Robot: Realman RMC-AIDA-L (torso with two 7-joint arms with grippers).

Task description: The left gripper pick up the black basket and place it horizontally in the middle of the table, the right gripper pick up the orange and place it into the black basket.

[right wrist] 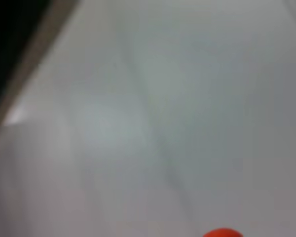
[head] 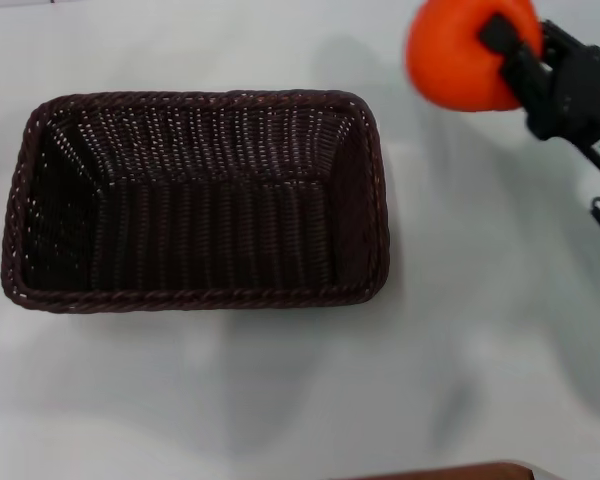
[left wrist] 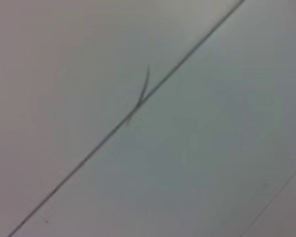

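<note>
The black basket (head: 195,200) lies lengthwise on the white table (head: 460,330), left of the middle, and is empty. My right gripper (head: 492,52) is at the far right, shut on the orange (head: 460,55), which it holds in the air beyond and to the right of the basket's far right corner. A sliver of the orange also shows at the edge of the right wrist view (right wrist: 222,233). My left gripper is out of view; its wrist view shows only a pale surface with a thin dark line (left wrist: 138,103).
A brown edge (head: 450,472) shows at the near border of the head view. A dark band (right wrist: 15,49) crosses one corner of the right wrist view.
</note>
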